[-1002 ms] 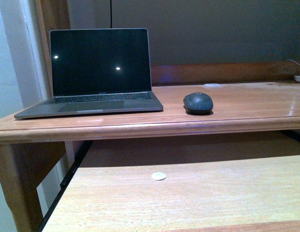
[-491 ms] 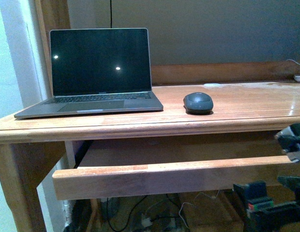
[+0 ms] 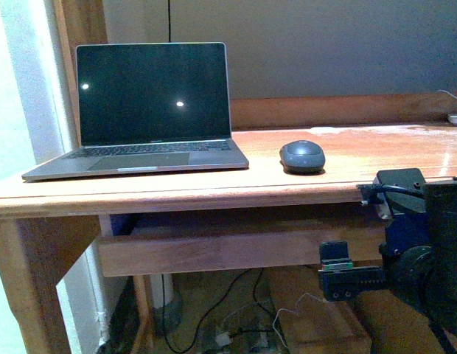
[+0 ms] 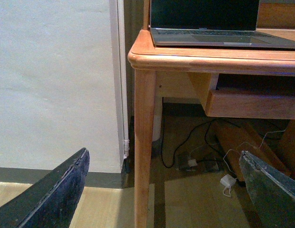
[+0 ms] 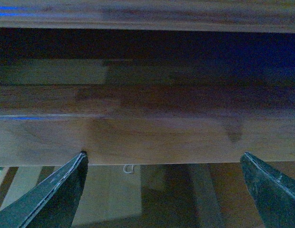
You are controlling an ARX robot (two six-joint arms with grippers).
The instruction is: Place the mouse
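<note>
The sliding tray (image 3: 228, 251) under the worktop (image 3: 383, 158) was pulled far out a second ago, with a small white disc lying on it. Half a second ago it was partly pushed back, and now it sits almost fully in beneath the worktop's front edge, with the disc out of sight and the cables (image 3: 236, 310) on the floor showing below. The right arm (image 3: 420, 251) was already plainly in view half a second ago and now fills the lower right of the front view. The mouse (image 3: 302, 156) has not moved: it lies on the worktop just to the right of the open laptop (image 3: 151, 110), apart from it, and nothing is touching it. A line of small print under the laptop's dark screen is too small to read, and no other writing shows. The right jaws stand wide apart and empty, their fingers (image 5: 52, 199) close before the tray's wooden front; whether they touch it cannot be told. The left jaws are also spread wide, fingers (image 4: 57, 190) holding nothing, low beside the worktop's leg (image 4: 144, 142) below the laptop's corner.
</note>
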